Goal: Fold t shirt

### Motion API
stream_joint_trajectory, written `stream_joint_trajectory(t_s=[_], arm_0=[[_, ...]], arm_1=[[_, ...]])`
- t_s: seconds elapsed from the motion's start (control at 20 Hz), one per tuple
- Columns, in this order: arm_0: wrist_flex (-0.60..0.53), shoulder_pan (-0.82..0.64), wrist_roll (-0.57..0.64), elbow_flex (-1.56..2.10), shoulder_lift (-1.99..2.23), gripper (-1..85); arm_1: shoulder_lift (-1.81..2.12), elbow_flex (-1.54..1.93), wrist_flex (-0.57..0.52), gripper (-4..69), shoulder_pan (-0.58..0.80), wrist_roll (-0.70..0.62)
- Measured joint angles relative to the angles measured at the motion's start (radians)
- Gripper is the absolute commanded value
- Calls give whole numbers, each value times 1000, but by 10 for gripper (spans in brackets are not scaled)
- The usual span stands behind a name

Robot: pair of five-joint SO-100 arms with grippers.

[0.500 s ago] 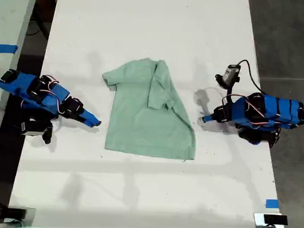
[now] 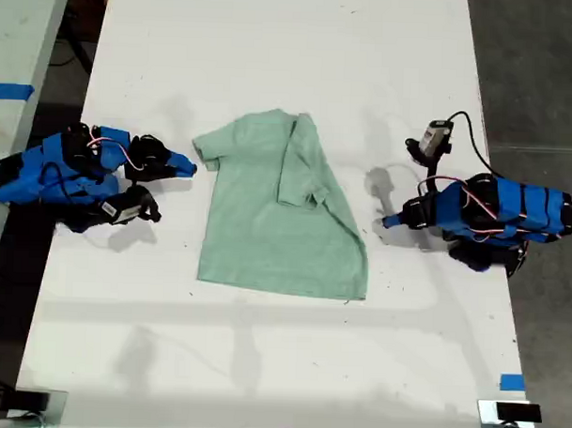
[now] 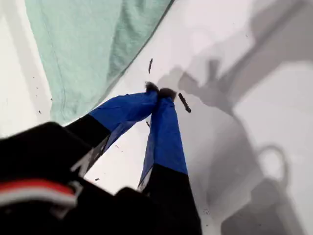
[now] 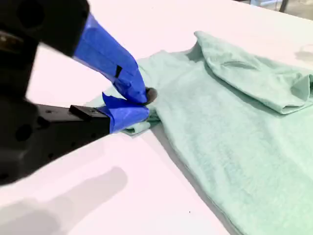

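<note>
The t shirt (image 2: 267,223) lies flat in the middle of the exterior view on the white counter (image 2: 272,63), collar end toward the top of the frame. Its side on the exterior view's right is already turned in, the folded flap (image 2: 311,173) lying over the body. The other sleeve (image 2: 206,145) sticks out at the shirt's upper left, so the fold looks about half made. The second end effector (image 2: 188,163) is at that loose sleeve. In the second wrist view its blue tips sit nearly together right at the sleeve's edge, but whether cloth is pinched between them cannot be told. The first end effector (image 2: 387,220) rests low over the counter just off the shirt's edge on the exterior view's right, tips together and holding nothing. The step in hand appears to be taking the unfolded sleeve. The next move likely calls for a sure pinch on that sleeve, a small lift, and a carry across toward the shirt's middle so the second side lies over the first without dragging the whole garment.
</note>
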Motion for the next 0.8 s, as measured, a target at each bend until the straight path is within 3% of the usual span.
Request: stream_joint_trajectory(t_s=[0.2, 0.4, 0.45, 0.55, 0.65, 0.8], arm_0=[[9, -9, 0, -2, -2, -4], [129, -55, -55, -258, -199, -1], [181, -75, -55, -390, -367, 83], [305, -170, 55, -689, -750, 215], [388, -311, 190, -934, -1123, 244], [370, -440, 391, -1054, -1525, 240]], arm_1=[[0, 0, 0, 12, 0, -14], [0, 0, 0, 12, 0, -14], [0, 0, 0, 12, 0, -14], [0, 0, 0, 12, 0, -14], [0, 0, 0, 12, 0, -20], [0, 0, 0, 12, 0, -29]])
